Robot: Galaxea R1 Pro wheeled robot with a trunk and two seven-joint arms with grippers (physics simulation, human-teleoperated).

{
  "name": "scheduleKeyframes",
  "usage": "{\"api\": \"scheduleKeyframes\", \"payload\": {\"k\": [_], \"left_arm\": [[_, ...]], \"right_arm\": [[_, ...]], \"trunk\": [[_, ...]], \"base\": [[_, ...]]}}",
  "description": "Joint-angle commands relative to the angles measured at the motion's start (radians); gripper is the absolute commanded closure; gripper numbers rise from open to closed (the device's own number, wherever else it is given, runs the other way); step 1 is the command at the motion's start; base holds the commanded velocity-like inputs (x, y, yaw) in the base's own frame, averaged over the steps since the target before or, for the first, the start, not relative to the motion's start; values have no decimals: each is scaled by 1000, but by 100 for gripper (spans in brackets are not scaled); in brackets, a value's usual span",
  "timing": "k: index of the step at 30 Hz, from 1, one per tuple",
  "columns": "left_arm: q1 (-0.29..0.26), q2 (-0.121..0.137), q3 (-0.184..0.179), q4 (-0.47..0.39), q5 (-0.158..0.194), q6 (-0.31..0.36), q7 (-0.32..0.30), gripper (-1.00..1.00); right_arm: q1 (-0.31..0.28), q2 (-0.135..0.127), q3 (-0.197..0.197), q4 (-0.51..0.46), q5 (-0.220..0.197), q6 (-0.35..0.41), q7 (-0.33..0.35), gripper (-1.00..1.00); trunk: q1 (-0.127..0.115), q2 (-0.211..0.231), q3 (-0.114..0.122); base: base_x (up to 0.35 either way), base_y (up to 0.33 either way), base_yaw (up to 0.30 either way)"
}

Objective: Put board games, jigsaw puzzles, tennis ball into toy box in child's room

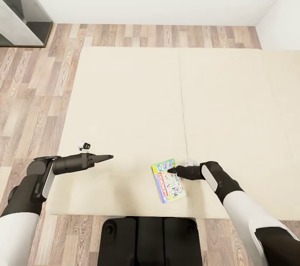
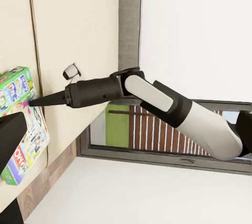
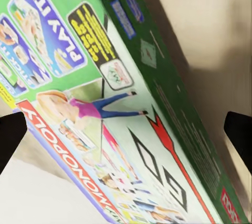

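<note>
One board game (image 1: 168,180), a thin green and white box printed "MONOPOLY", lies flat on the beige bed (image 1: 133,103) near its front edge. The tips of my right gripper (image 1: 171,170) are at the box's far right corner. In the right wrist view the box (image 3: 105,103) lies between the two dark fingertips (image 3: 6,140), which stand wide apart, so the gripper is open. My left gripper (image 1: 110,157) hovers open over bare mattress to the left of the box, holding nothing. The left wrist view shows the same box (image 2: 21,119) with the right gripper's tips at its edge.
A dark grey side unit (image 1: 21,12) stands on the wood-plank floor (image 1: 37,91) at the far left. White walls close the back and right. My black base (image 1: 150,241) sits against the bed's front edge. A window (image 2: 157,129) shows in the left wrist view.
</note>
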Motion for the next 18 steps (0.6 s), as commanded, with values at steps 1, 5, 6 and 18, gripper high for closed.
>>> {"api": "scheduleKeyframes", "payload": {"k": [1,5,6,18], "left_arm": [[-1,0,0,0,-1,10,-4,-100],[0,0,0,1,-1,10,-4,-100],[0,0,0,1,-1,10,-4,-100],[-1,0,0,2,-1,10,-4,-100]], "right_arm": [[0,0,16,-1,-12,-10,4,-100],[0,0,55,0,-12,-17,2,-100],[0,0,59,1,-13,-17,2,-100],[0,0,75,3,-17,-14,1,-100]], "trunk": [[1,-1,-1],[1,-1,-1],[1,-1,-1],[1,-1,-1]], "base": [[0,0,0],[0,0,0],[0,0,0],[0,0,0]]}}
